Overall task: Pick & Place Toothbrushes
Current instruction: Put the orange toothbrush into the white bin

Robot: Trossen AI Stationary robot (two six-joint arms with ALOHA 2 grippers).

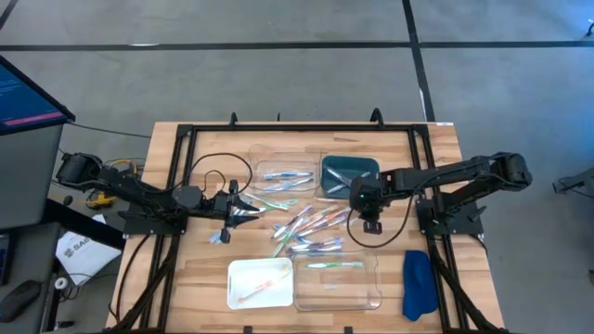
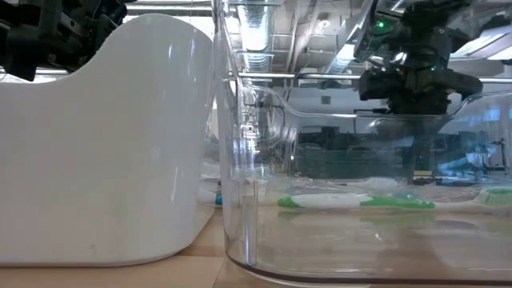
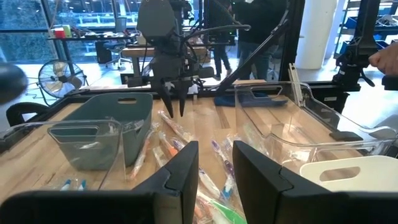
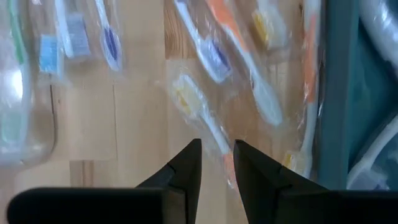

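Observation:
Several wrapped toothbrushes (image 1: 306, 227) lie loose on the wooden table between my two arms, seen too in the left wrist view (image 3: 174, 140) and the right wrist view (image 4: 211, 50). A green one (image 1: 336, 264) lies flat in the near clear tray (image 2: 360, 202). Light blue ones (image 1: 286, 176) lie in the far clear tray. My right gripper (image 1: 369, 223) points down over the pile's right side, above the table (image 3: 175, 112). Its fingers stand narrowly open (image 4: 216, 165) with nothing between them. My left gripper (image 1: 249, 211) sits level at the pile's left edge, narrowly open and empty (image 3: 216, 171).
A teal tray (image 1: 327, 176) stands behind the pile beside the far clear tray (image 1: 264, 167). A white tray (image 1: 237, 278) and the near clear tray (image 1: 371, 288) sit along the front edge. A blue cloth (image 1: 418, 283) lies at the front right. A person's hand (image 3: 385, 59) shows in the room beyond.

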